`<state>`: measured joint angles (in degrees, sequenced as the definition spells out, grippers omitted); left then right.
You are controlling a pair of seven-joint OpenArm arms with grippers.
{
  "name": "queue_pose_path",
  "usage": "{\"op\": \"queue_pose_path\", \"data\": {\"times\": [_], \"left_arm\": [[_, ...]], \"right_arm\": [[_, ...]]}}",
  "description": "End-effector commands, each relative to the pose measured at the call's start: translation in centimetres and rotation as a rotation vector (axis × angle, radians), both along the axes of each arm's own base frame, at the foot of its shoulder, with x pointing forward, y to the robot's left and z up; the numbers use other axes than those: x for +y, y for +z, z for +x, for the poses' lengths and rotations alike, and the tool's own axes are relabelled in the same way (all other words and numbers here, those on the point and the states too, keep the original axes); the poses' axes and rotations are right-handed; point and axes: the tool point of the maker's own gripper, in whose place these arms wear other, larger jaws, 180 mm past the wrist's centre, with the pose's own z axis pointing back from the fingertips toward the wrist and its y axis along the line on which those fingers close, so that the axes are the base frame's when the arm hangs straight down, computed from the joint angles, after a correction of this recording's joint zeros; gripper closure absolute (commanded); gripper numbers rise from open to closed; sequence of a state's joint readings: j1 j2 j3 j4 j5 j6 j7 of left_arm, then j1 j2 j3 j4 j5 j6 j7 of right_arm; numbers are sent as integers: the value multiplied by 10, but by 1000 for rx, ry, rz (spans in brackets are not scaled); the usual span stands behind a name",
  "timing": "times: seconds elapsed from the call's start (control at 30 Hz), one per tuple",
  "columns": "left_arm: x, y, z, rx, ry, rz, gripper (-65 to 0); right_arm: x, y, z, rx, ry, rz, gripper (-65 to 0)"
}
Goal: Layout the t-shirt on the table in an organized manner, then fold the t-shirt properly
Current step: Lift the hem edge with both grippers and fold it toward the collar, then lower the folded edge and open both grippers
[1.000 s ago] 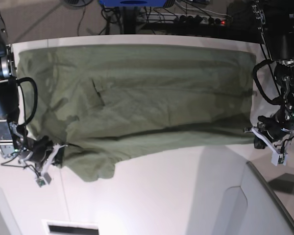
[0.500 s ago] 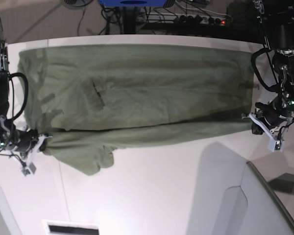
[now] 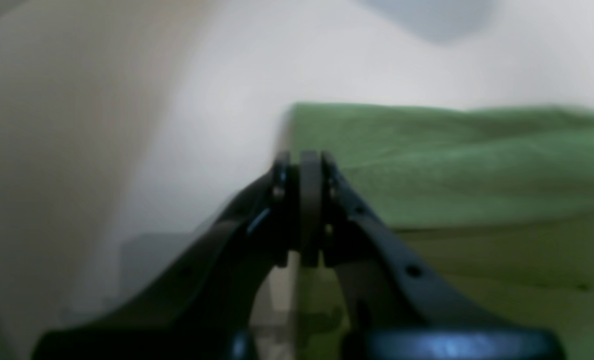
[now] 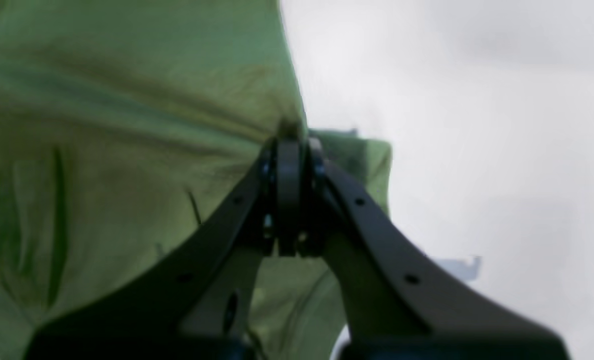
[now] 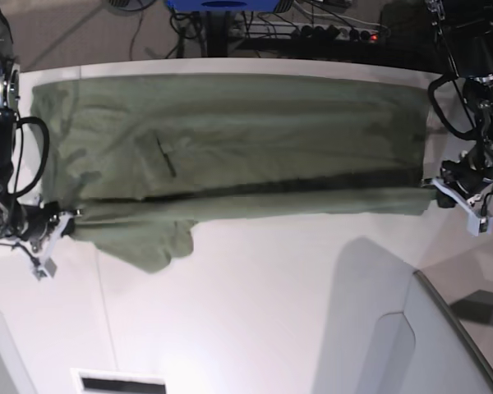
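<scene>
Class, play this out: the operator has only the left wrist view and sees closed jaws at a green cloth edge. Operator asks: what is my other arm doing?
Observer: The right gripper is shut on the opposite end of the t-shirt, shown in the base view.
Operator: Is the shirt stretched between them?
Observer: Yes, a long fold runs from there across to the left gripper; the strip between them looks taut.
Operator: Any cloth hanging loose?
Observer: One flap droops past the fold onto the table, near the right gripper.
Operator: Is the far edge on the table?
Observer: It lies along the table's far rim; whether it overhangs, I cannot tell.
</scene>
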<state>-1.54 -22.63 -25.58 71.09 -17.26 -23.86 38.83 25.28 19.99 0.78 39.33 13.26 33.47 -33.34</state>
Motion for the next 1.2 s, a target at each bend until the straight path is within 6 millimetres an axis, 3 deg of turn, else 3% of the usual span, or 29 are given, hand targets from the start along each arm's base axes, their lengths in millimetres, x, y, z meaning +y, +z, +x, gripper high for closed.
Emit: {"op": "queue_pose_path", "data": {"times": [0.0,0.17,0.27,0.37,0.57,0.67,0.8,0.87,1.0,1.17], "left_arm": [[4,14,10,-40,-21,23,0],[-7,3,4,-7,-56,25,0],[-17,-2,3,6,-78,18,0],[-27,-8,2,10,-87,0,0],[-25,-7,5,-26,-89,10,0],[-20,-23,-5,13,-88,46,0],[-30,-39,-11,8,-92,41,0],[-34,-45,-17,11,-89,26,0],[-39,-48,-19,11,-89,15,0],[-41,-49,-20,12,-89,11,0]], "right_arm": [[-15,20,17,-50,-26,-14,0],[-22,29,10,-35,-33,-40,0],[-15,32,6,-24,-36,-34,0],[-17,25,-5,13,-64,-20,0],[-14,5,-30,74,-67,-15,0],[-12,0,-35,87,-68,-12,0],[-13,-4,-40,98,-71,-12,-8],[-13,-4,-40,98,-71,-12,-59],[-14,-2,-43,116,-68,-23,-228],[-32,28,-33,47,-115,-47,-402]]}}
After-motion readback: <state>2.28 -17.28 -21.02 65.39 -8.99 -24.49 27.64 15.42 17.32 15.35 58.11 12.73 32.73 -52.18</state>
